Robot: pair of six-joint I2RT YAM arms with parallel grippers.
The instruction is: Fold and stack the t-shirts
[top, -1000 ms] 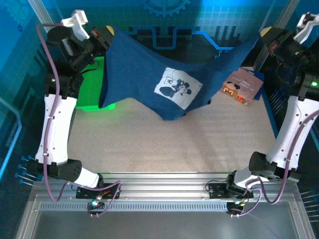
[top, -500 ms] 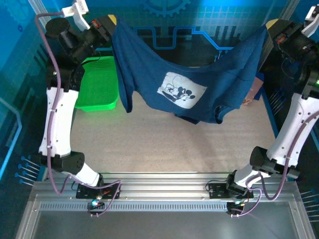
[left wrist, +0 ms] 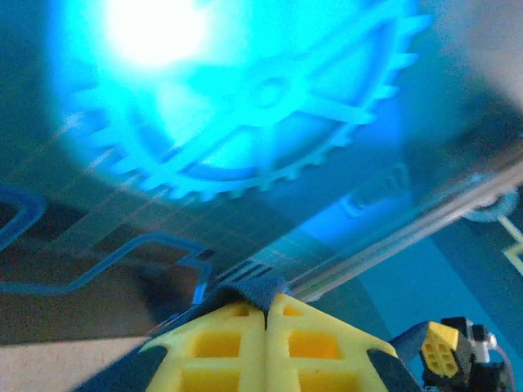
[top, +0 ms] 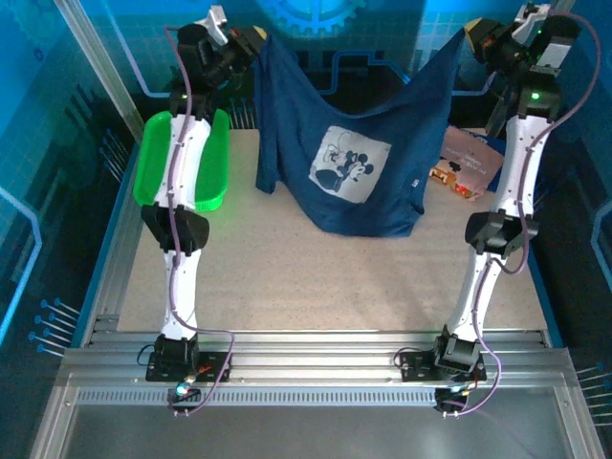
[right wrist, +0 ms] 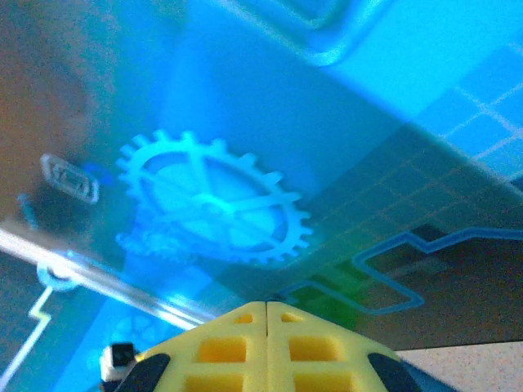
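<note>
**Shirt Held Up, Ready to Lay Flat**

The cartoon-print t-shirt [top: 354, 177] hangs over the table [top: 335, 287], hem perhaps touching. The pinkish-tan t-shirt [top: 470, 161] lies far right. Beyond, left gripper [top: 251, 40] and right gripper [top: 475, 38] pinch the hanging shirt's top corners, fingers pressed together. Both arms have stretched lower and farther than a second ago. Next it likely needs lowering flat.
</note>
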